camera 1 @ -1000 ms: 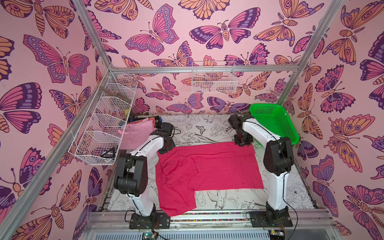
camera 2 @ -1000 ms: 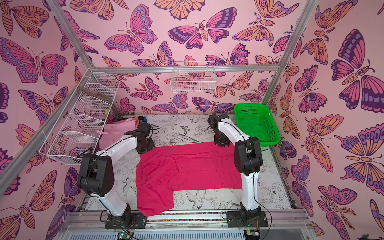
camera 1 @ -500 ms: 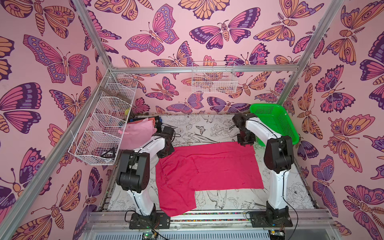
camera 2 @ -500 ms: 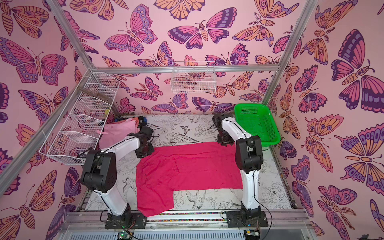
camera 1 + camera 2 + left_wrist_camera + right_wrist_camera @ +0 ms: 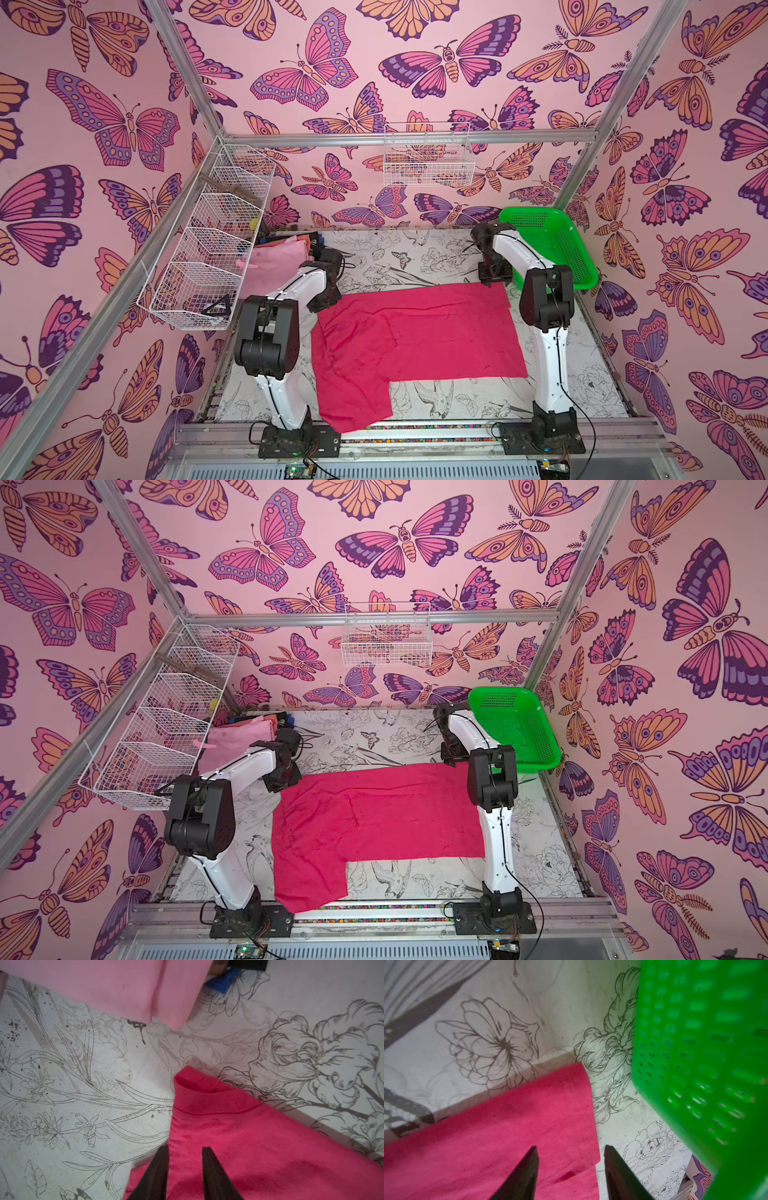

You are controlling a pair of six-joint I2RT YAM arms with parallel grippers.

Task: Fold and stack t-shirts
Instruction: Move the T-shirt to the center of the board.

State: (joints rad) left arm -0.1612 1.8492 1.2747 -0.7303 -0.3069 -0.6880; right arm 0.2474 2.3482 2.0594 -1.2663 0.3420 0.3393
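Crimson t-shirt point(image 5: 415, 332) lies spread mid-tabletop point(image 5: 415, 257), collar left, hem right, w/ left fingers point(image 5: 155, 1178) over its far-left collar corner and right fingers point(image 5: 523, 1178) astride its far-right hem corner, both parted, gripping nothing, prob. about to grip both corners.

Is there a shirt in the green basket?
No, the green basket shows only bare mesh inside; the red shirt lies spread outside it.
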